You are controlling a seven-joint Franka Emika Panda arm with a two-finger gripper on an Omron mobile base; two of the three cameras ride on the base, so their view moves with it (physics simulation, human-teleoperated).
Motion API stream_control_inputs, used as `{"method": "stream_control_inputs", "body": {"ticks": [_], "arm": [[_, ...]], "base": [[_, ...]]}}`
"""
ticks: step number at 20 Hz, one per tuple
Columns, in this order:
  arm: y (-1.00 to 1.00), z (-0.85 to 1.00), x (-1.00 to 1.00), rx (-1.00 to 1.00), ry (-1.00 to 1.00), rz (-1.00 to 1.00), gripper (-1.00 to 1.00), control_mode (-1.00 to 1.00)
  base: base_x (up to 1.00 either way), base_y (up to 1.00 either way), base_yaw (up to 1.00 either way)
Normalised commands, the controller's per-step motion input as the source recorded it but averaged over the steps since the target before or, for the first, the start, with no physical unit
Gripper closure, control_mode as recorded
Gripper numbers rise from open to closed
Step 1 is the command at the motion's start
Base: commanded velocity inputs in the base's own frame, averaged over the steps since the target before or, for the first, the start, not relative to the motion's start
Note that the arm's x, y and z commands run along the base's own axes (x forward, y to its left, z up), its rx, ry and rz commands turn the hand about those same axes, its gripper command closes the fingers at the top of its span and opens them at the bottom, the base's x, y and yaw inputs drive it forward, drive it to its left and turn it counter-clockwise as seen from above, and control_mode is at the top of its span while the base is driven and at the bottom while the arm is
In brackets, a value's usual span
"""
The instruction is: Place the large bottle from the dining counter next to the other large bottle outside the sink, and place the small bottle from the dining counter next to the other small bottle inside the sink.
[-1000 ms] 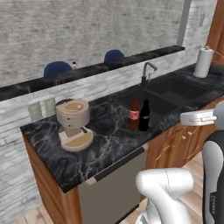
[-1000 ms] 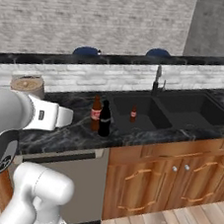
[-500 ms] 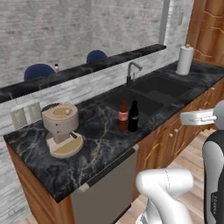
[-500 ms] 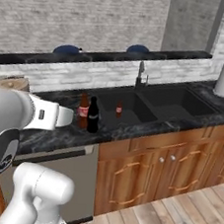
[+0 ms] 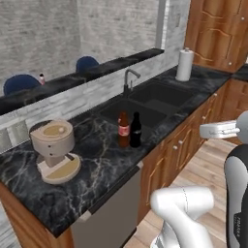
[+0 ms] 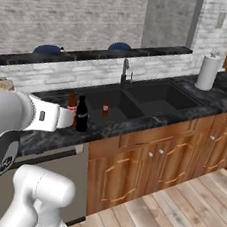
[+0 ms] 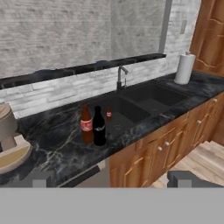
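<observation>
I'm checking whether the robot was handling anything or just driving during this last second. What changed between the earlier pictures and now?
Only the base moved: the whole scene slides left across both base views, so the cameras shifted, not the things. The black bottle stays beside the amber bottle on the counter by the sink. The small bottle stays at the basin. The hand stays open and empty.

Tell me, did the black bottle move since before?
No. The black bottle still stands right beside the amber bottle, left of the sink; only the camera shifted.
</observation>
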Motion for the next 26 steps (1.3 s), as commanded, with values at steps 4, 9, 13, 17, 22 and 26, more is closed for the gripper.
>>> {"method": "stream_control_inputs", "body": {"ticks": [4,9,13,17,22,26], "arm": [[0.00,0.00,0.00,0.00,0.00,0.00,-1.00,1.00],[0.00,0.00,0.00,0.00,0.00,0.00,-1.00,1.00],[0.00,0.00,0.00,0.00,0.00,0.00,-1.00,1.00],[0.00,0.00,0.00,0.00,0.00,0.00,-1.00,1.00],[0.00,0.00,0.00,0.00,0.00,0.00,-1.00,1.00],[0.00,0.00,0.00,0.00,0.00,0.00,-1.00,1.00]], "base": [[0.00,0.02,-0.25],[-0.01,0.00,-0.24],[-0.03,0.00,-0.24],[-0.01,0.00,-0.24],[0.00,0.00,-0.24],[0.00,0.00,-0.24]]}}
